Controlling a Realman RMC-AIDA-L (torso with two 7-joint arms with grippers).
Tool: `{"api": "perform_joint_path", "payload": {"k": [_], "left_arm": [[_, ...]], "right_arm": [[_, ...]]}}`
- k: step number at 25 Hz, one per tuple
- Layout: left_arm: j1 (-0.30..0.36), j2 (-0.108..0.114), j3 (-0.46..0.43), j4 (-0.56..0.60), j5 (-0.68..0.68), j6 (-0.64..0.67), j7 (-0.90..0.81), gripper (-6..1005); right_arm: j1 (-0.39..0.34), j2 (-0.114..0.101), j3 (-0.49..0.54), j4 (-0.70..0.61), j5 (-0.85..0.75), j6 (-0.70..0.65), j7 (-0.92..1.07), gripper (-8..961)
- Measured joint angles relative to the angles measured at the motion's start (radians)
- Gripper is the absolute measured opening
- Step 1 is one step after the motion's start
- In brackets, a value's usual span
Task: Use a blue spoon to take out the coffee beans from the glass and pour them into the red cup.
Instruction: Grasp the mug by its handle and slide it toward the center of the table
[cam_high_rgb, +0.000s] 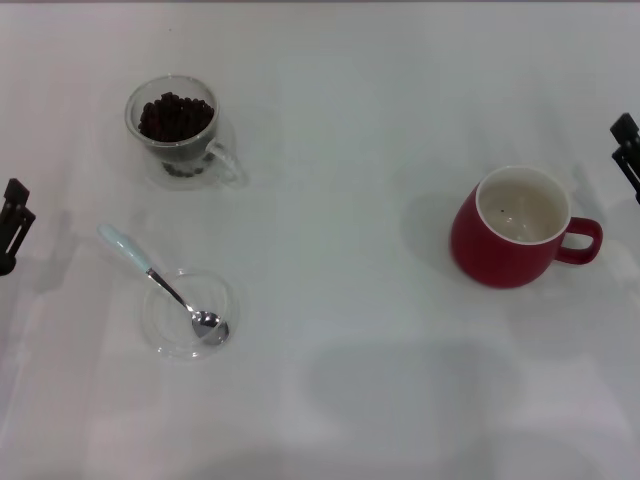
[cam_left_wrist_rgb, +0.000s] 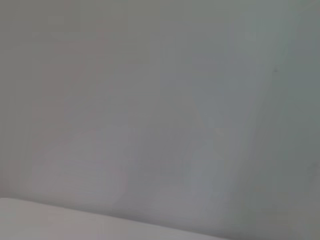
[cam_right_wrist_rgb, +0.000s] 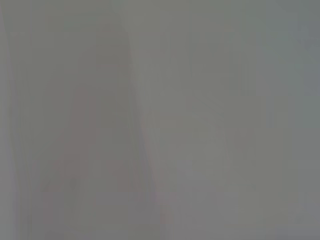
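Blue spoon (cam_high_rgb: 160, 281) lies untouched; both edge-parked pincers' states seemingly can't be told.

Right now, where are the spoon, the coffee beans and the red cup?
blue spoon (cam_high_rgb: 128, 248): head view, on its pale handle.
coffee beans (cam_high_rgb: 174, 116): head view, top of the heap in the glass.
red cup (cam_high_rgb: 496, 255): head view, on its outer red wall.

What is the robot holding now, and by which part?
Nothing is held. The left gripper and right gripper sit at the table edges. The spoon lies untouched, its bowl in the dish.
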Motion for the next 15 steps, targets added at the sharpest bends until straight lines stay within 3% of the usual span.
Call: {"api": "perform_joint_path", "payload": {"k": [3, 8, 15], "left_arm": [[0.006, -0.001, 0.0, -0.001, 0.0, 0.0, 0.0, 873], [0.008, 0.001, 0.0, -0.001, 0.0, -0.002, 0.0, 873], [0.008, 0.002, 0.0, -0.003, 0.0, -0.003, 0.0, 874]], "right_arm": [[-0.016, -0.001, -0.03, 0.027, -0.009, -0.022, 0.043, 755], [-0.04, 0.0, -0.073, 0.182, -0.065, -0.174, 0.216, 753], [-0.087, -0.002, -0.075, 0.286, -0.218, -0.292, 0.241, 746]]}}
